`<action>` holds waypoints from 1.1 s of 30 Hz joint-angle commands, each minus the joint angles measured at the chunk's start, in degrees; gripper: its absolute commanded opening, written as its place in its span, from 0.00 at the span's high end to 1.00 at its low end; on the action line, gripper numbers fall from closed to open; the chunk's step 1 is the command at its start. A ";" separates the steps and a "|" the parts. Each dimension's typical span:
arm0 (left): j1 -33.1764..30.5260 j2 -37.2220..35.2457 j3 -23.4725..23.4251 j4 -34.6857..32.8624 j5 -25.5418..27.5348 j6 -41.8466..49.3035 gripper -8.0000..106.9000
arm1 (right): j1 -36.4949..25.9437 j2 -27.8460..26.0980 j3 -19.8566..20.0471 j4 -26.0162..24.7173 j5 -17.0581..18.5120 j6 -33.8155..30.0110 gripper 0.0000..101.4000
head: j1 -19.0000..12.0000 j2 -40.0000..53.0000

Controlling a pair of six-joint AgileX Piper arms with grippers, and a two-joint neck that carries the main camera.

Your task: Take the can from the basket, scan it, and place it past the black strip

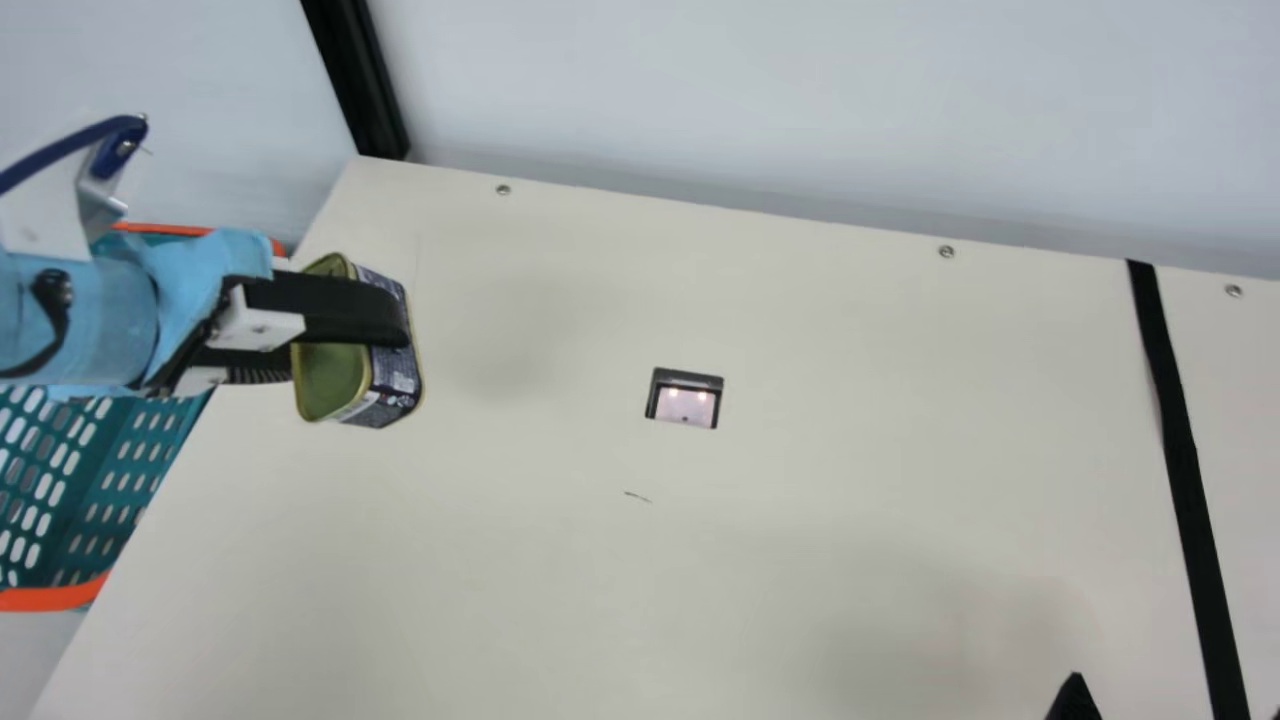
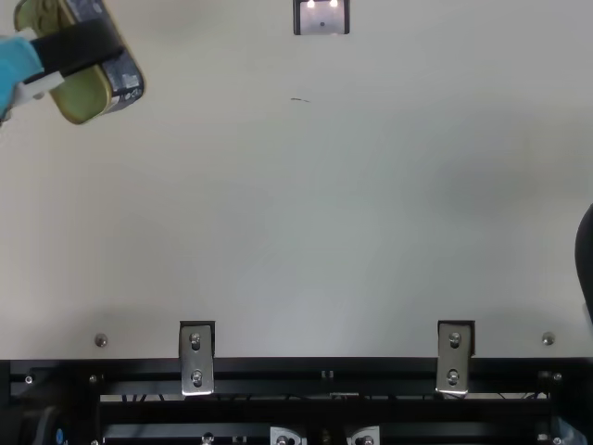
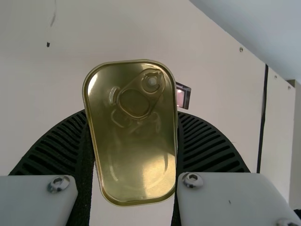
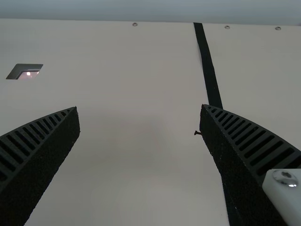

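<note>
The can (image 1: 395,385) is in my left gripper (image 1: 372,345), at the left of the main view over the table by the basket (image 1: 110,490). In the left wrist view the left gripper (image 3: 133,136) is shut on the sides of the can (image 3: 134,160), its gold pull-tab lid facing the camera. The scanner (image 1: 685,398), set in the table with two lights lit, lies right of the can. Far right runs the black strip (image 1: 1180,440). My right gripper (image 1: 1172,708) is at the main view's bottom right; in its wrist view this gripper (image 4: 140,110) stands open with nothing between its fingers.
The cream table (image 1: 850,500) stretches between basket and strip. Behind its far edge is a pale wall (image 1: 800,110), with a black post (image 1: 355,80) at the back left corner. In the top view, metal brackets (image 2: 196,360) sit at the near edge.
</note>
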 commanded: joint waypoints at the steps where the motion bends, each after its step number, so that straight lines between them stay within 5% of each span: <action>1: 0.00 0.00 0.00 0.00 0.00 0.00 0.84 | 0.00 0.00 0.00 0.00 0.00 0.00 0.00 | -0.44 -0.54; 14: -1.70 -0.28 0.26 0.77 -2.62 1.54 0.84 | 0.00 0.00 0.00 0.00 0.00 0.00 0.00 | -0.44 -0.54; 22: -6.66 -1.46 5.35 -0.28 -16.68 9.73 0.84 | 0.00 0.00 0.00 0.00 0.00 0.00 0.00 | -0.44 -0.54; 33: -20.02 0.46 11.17 -9.87 -38.12 24.64 0.84 | 0.00 0.00 0.00 0.00 0.00 0.00 0.00 | -0.44 -0.54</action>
